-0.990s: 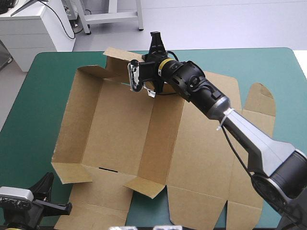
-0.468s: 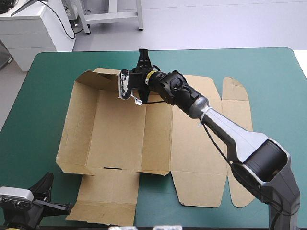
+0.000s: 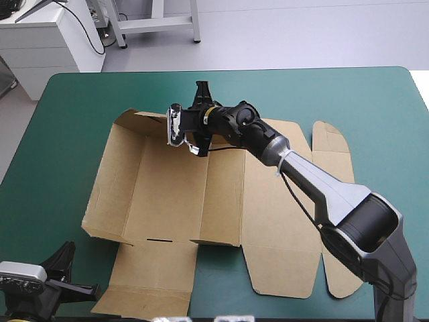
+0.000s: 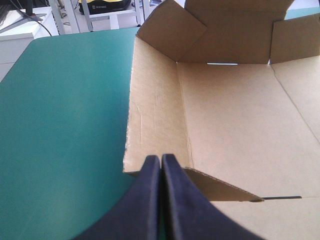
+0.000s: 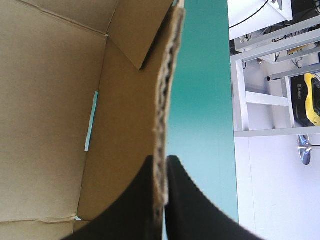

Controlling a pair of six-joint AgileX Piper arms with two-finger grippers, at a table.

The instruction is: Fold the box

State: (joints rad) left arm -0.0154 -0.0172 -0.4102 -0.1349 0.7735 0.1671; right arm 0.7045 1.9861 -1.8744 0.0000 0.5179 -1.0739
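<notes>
On the teal-green tabletop, the box lies left of centre as a partly raised sheet of brown board. Its left wall and far wall tilt upward from the base. The wide panels toward the right side lie flat, and a near flap lies flat toward the tabletop's near edge.

The right arm reaches across the flat panels to the far wall. The right gripper grips the box: its black fingers are all but closed, with the cut edge of the far wall pinched between them. A narrow slot in the board shows beside that wall.

The left gripper sits at the near left corner of the tabletop, near the box's near left corner, and holds nothing. Its fingers are closed, meeting in one point. Ahead of it, a small corner tab stands tilted up from the base.
</notes>
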